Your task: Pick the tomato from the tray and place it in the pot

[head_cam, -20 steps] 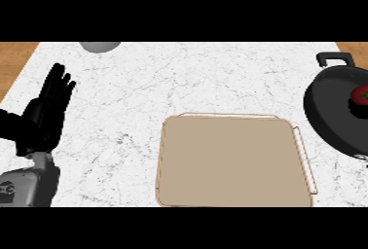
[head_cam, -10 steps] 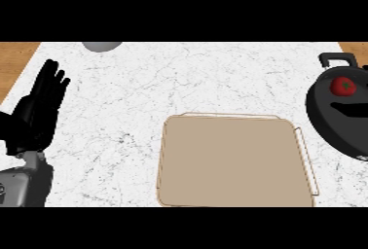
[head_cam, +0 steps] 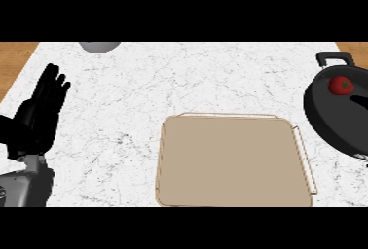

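The red tomato (head_cam: 340,85) lies inside the black pot (head_cam: 338,121) at the right edge of the head view. The beige tray (head_cam: 233,163) sits on the marble counter in the middle, with nothing on it. My left hand (head_cam: 37,116) rests at the left edge, fingers straight and pointing up, holding nothing. A finger of my right hand shows over the pot.
A grey round object (head_cam: 99,46) peeks in at the counter's far edge, upper left. Wooden surface (head_cam: 16,61) shows beyond the counter's left and right corners. The pot's handle (head_cam: 332,57) sticks up at its far side.
The tomato has shifted towards the pot's far rim. My left hand now sits slightly farther left in the view.
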